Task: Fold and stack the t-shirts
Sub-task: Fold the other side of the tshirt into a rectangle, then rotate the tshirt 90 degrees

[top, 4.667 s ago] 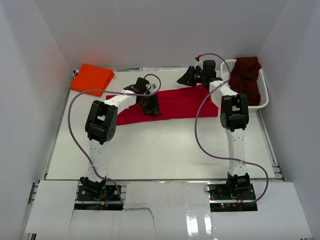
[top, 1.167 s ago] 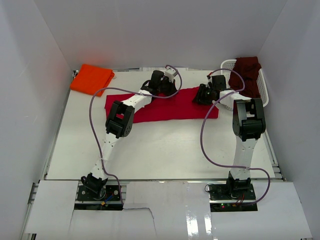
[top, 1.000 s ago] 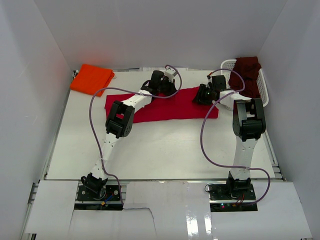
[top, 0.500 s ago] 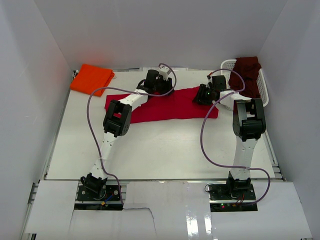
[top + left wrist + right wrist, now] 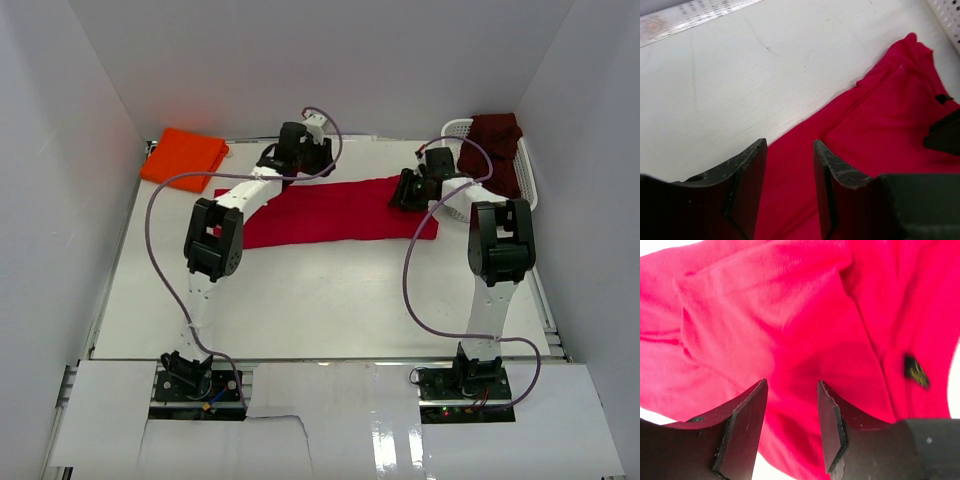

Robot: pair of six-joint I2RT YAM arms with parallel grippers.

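The orange t-shirt (image 5: 183, 157) is apparently folded; the red t-shirt (image 5: 330, 208) is only part-folded, the maroon t-shirt (image 5: 495, 150) unfolded. Left gripper (image 5: 789, 146) and right gripper (image 5: 791, 386) are held open, empty.

Soft matt red t-shirt (image 5: 340, 212), scuffed white table (image 5: 740, 75)

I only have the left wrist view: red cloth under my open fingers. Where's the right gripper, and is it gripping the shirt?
Observer: The right gripper is over the right end of the red shirt, beside the white basket, jaws open, nothing pinched.
Operator: Where are the other shirts?
Observer: The orange shirt lies folded at the far left corner of the table.
Operator: And the third?
Observer: The maroon shirt is heaped in that basket, far right.
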